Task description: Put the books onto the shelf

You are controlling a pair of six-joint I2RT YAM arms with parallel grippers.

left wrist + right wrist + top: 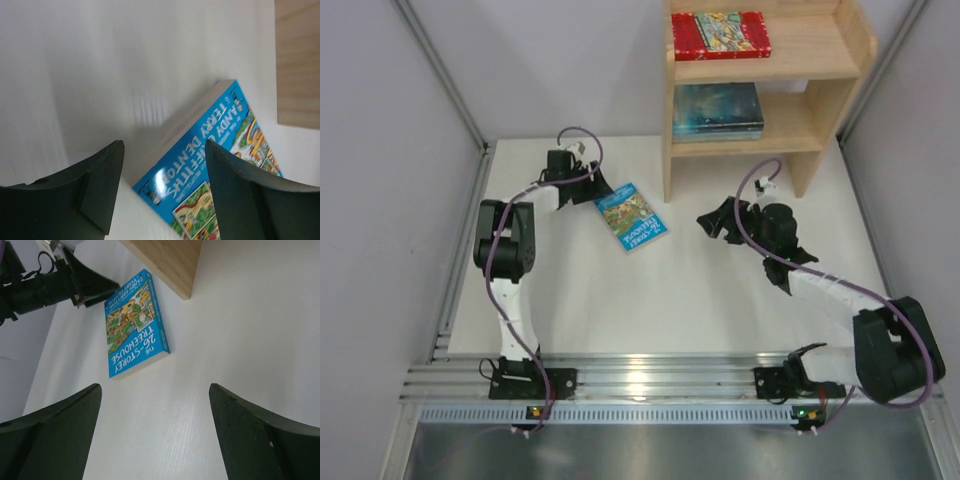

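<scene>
Book [631, 217]: blue, flat on bench [720, 300], at 7 o'clock from shelf [820, 50].
Left jaws: wide, around the book's corner, book at 4 o'clock.
Right jaws: wide, empty, book at 9 o'clock, well apart.

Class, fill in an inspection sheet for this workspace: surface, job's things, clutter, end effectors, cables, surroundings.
Surface: white table; the shelf stands at its far side.
Job's things: blue book flat on the table, left of the shelf; red book on the top tier; teal book on the lower tier.
Clutter: nothing seen.
End effectors: left end effector open, poised at the blue book's corner; right end effector open, empty, over the table.
Cables: a purple cable loops along each arm, clear of the books.
Surroundings: pale walls; metal rail at the near edge.
</scene>
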